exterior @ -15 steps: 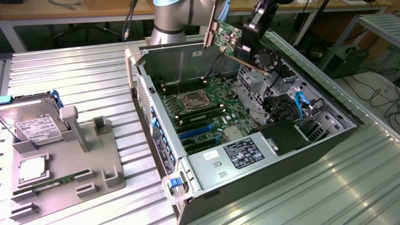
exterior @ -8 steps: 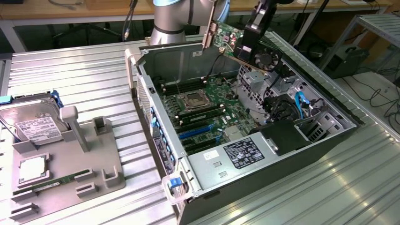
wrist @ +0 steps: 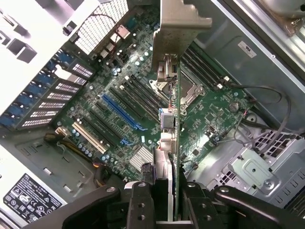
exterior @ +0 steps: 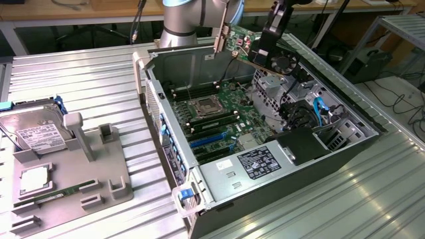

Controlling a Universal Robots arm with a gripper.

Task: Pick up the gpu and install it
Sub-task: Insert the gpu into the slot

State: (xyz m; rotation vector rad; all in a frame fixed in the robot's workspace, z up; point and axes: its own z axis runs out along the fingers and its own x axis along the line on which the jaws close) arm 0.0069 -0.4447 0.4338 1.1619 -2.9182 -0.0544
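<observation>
Halfway, I'd say: end effector (wrist: pixel 164 193) clamped on the gpu (exterior: pixel 240 42) above the open case (exterior: pixel 176 64), not seated in the motherboard (wrist: pixel 214 114) yet.

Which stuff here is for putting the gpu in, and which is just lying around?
For the job:
- gpu, gripped in the pincer
- open computer case under it
- motherboard with its blue slot

Just lying about:
- hard drive
- memory stick
- grey holder they sit in, beside the case
</observation>
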